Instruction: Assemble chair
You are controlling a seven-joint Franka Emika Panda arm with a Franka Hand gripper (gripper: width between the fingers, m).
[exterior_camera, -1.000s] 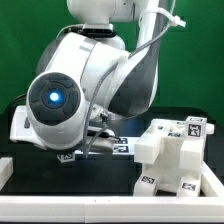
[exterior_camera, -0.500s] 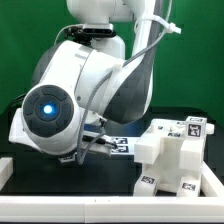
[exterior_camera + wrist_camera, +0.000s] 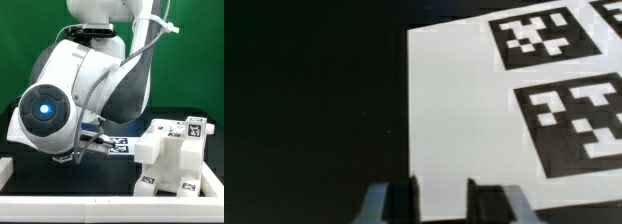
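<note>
- Exterior view: the arm hides most of the black table (image 3: 20, 178); the chair (image 3: 172, 152), a blocky white tagged assembly, stands toward the front corner on the exterior view's right, probably parked there to take further parts
- Wrist view: the gripper (image 3: 441, 203) hangs low over the edge of a flat white tagged board (image 3: 491, 100), fingers (image 3: 397, 203) closing and nearly shut, seemingly lined up to straddle that edge

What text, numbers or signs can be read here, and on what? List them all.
No words, brands or numbers can be read in either view.
Chair: black-and-white square tags only, patterns and not text.
White board in the wrist view: three square tags, one cut off, also patterns only.
Arm: a glowing blue light, no lettering visible.
</note>
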